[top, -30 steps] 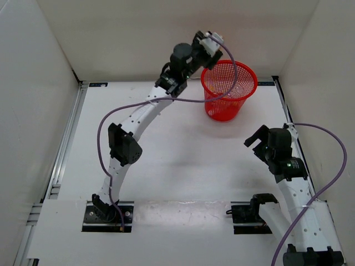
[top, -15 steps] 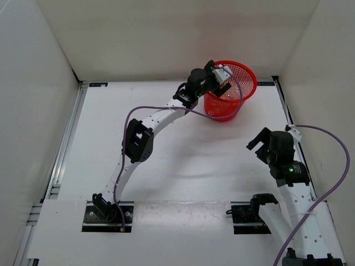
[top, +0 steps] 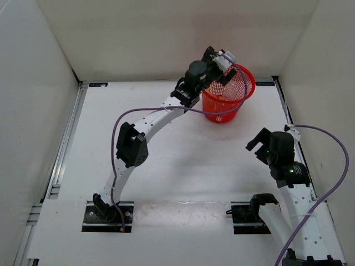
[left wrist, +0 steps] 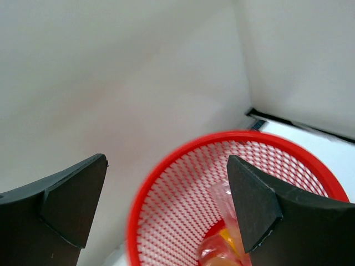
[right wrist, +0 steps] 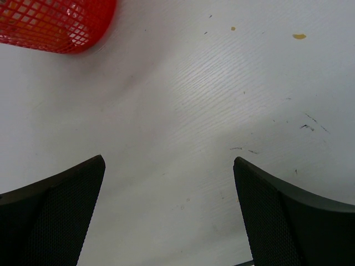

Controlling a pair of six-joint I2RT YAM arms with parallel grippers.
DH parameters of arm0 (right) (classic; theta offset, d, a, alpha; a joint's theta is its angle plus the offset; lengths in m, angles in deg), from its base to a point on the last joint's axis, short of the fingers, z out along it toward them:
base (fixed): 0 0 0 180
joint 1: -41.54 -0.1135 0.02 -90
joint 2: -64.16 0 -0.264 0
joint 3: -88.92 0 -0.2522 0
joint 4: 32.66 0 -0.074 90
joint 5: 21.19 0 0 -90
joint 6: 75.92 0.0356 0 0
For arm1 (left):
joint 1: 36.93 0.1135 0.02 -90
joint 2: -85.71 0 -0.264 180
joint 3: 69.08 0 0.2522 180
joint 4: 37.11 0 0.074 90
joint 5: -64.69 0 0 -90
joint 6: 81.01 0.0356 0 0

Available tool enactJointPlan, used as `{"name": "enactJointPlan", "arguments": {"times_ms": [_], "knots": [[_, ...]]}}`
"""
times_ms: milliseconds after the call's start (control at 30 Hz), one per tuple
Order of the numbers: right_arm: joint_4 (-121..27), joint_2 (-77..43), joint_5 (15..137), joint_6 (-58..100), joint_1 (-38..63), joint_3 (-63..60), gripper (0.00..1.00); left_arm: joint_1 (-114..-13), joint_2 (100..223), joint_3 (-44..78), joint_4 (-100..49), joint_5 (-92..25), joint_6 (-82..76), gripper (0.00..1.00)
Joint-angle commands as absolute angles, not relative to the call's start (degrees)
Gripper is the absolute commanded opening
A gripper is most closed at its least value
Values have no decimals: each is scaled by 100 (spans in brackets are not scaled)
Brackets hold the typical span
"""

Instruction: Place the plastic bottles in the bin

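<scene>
The red mesh bin [top: 236,95] stands at the back of the table, right of centre. My left gripper [top: 223,71] hovers over its left rim, open and empty. The left wrist view looks down into the bin [left wrist: 166,183] between the black fingers [left wrist: 72,202]. Plastic bottles lie at its bottom: a clear one [left wrist: 223,198], a yellow cap [left wrist: 228,239] and an orange one [left wrist: 213,258], partly hidden behind the right finger. My right gripper [top: 255,141] is open over bare table, well in front of the bin [right wrist: 52,25].
White walls close in the table at the back and on both sides. A metal rail [top: 66,138] runs along the left edge. Small yellowish stains [right wrist: 299,36] mark the tabletop near the right gripper [right wrist: 169,213].
The left gripper came down over the bin and opened, then rose a little; its arm pulled back slightly. The right arm has hardly moved.
</scene>
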State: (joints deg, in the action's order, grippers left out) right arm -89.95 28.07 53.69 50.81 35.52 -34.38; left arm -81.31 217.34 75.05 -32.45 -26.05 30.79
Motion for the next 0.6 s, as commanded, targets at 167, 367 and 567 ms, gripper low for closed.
{"name": "enactJointPlan", "arguments": {"times_ms": [167, 367, 567], "knots": [[-9010, 2575, 6019, 4625, 3539, -3372, 100, -7184, 18181, 4837, -1809, -476, 3104, 100], [-8336, 3427, 5844, 4625, 3539, -4039, 100, -5812, 15254, 827, -861, -71, 4308, 100], [-7587, 4105, 5414, 5335, 3539, -4743, 100, -4819, 13101, -951, 1545, -656, 4116, 100]]}}
